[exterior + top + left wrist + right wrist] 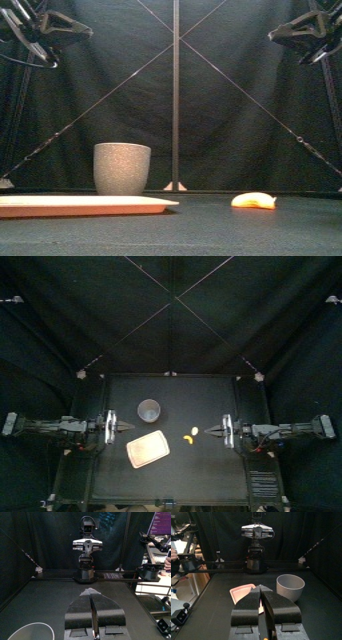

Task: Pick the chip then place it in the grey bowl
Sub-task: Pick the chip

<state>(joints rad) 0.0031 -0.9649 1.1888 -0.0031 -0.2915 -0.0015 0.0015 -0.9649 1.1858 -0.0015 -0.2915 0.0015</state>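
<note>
Still at pick stage, nothing grasped. Seeing left gripper (pixel 91 598) and right gripper (pixel 261 589) both pressed together, empty. Next: spread right jaws, descend onto chip (pixel 254 201), carry to grey cup (pixel 122 167).

Grey bowl (pixel 122 167) was mid grey with fine speckle all over. Tray (pixel 80 205) was plain pale pink. Chip (pixel 254 200) was pale cream. Desk (pixel 201 232) was plain matte black. Left pincer (pixel 91 594) and right pincer (pixel 261 588) were both plain black.

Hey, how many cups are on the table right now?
1. The grey cup stands upright left of centre, just behind the pink tray; I see nowhere a second could hide.
</note>
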